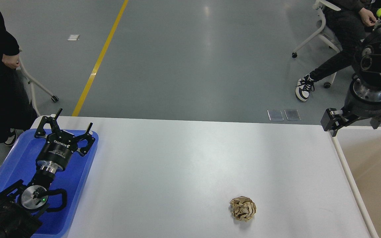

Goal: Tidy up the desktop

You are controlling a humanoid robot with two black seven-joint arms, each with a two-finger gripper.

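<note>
Desktop (193,158) bears crumpled paper (242,208) — left hand (73,127) spread wide, right hand (356,124) partly cut off, open.

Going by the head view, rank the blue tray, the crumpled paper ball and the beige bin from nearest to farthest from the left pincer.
1. Blue tray: directly under the left pincer, at the table's left end.
2. Crumpled paper ball: on the desktop, right of centre, near the front edge.
3. Beige bin: beyond the table's right edge.

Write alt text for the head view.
A crumpled paper ball lies alone on the white desktop. The left gripper hangs open over a blue tray at the left; the right gripper hangs open over a beige bin at the right.
</note>
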